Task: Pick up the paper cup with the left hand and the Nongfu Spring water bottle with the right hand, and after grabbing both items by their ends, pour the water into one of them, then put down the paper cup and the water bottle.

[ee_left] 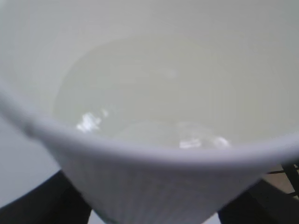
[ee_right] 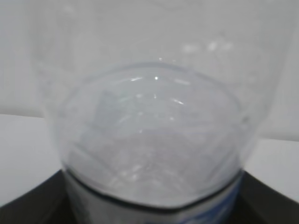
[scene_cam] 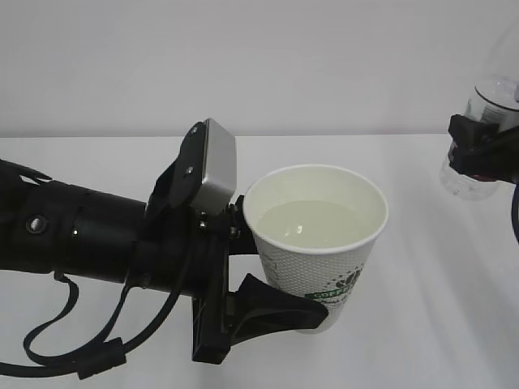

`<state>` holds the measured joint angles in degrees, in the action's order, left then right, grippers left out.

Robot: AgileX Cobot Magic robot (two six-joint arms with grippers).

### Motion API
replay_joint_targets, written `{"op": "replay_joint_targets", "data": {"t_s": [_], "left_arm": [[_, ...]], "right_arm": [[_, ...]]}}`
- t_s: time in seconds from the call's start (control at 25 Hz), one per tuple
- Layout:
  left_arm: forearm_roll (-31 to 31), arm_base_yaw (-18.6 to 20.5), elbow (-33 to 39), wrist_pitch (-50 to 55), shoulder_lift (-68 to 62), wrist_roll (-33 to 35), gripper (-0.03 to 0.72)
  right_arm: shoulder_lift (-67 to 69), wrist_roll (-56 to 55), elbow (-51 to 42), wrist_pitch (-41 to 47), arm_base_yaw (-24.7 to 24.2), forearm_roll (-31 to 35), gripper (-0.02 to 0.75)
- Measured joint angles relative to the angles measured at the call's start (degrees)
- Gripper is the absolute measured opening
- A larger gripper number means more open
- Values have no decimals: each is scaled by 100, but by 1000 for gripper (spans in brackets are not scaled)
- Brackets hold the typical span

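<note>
Paper cup (scene_cam: 318, 243): upright, lifted off the white table (scene_cam: 422, 324), the landmark here
Water (scene_cam: 315, 224): pooled in the cup, well below the rim
Left hand (scene_cam: 263, 267): fingers clamped around the cup's lower half
Nongfu Spring water bottle (scene_cam: 484, 121): far right of the cup, off the table
Right hand (scene_cam: 478, 154): fingers clenched on the bottle's clear ribbed body

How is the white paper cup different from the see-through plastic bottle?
The white paper cup with the green logo is opaque, while the clear ribbed plastic bottle is see-through. The cup sits near the middle, the bottle at the far right edge. The cup is partly full of water; how much the bottle holds cannot be told. Both are held by a black pincer.
</note>
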<state>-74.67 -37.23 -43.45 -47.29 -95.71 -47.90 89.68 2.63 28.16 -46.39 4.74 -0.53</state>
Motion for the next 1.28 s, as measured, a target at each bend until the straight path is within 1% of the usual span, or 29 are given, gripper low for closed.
{"op": "replay_joint_targets", "data": {"t_s": [0.4, 0.72, 1.04, 1.28], "left_arm": [[0, 0, 0, 0, 0, 0, 531], [0, 0, 0, 0, 0, 0, 531], [0, 0, 0, 0, 0, 0, 531], [0, 0, 0, 0, 0, 0, 531]], "right_arm": [[862, 0, 0, -525, 0, 0, 484], [1275, 0, 10, -835, 0, -84, 484], [1469, 0, 10, -1277, 0, -94, 483], [1469, 10, 10, -1306, 0, -94, 482]]}}
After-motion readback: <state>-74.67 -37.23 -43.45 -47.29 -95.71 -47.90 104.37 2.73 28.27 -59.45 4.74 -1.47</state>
